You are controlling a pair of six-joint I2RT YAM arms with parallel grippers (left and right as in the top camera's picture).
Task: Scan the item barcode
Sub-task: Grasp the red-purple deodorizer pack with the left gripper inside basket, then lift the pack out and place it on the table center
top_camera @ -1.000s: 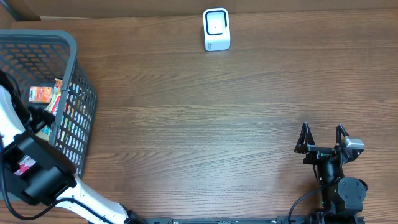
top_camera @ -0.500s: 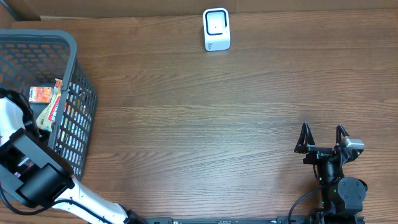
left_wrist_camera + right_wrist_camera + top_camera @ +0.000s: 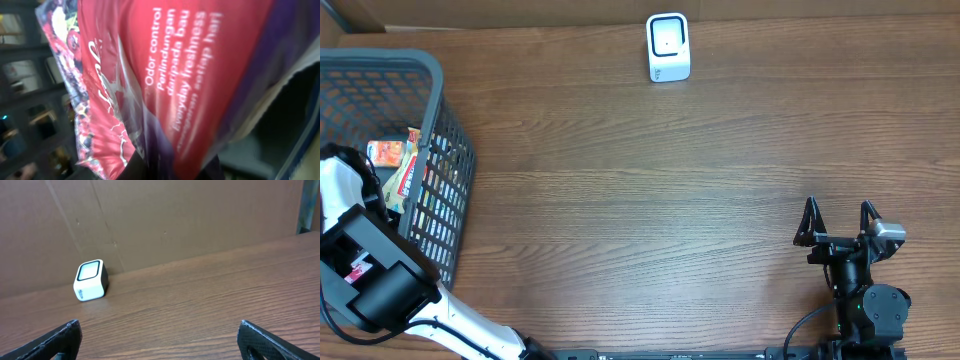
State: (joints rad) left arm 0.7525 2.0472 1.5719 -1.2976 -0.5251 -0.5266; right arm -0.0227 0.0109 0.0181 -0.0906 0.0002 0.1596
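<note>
Left arm point(image 3: 375, 282) shifted in basket point(image 3: 432, 75); red pouch point(image 3: 165, 75) hides fingers.

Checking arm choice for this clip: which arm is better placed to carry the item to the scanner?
Left. The left arm is in the basket, jaws shut, red pouch filling its wrist view; the right gripper stands open and empty, far from the basket.

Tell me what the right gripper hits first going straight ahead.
Probably the brown wall behind the table; only bare wood lies before the right gripper. The scanner sits left of that line.
</note>
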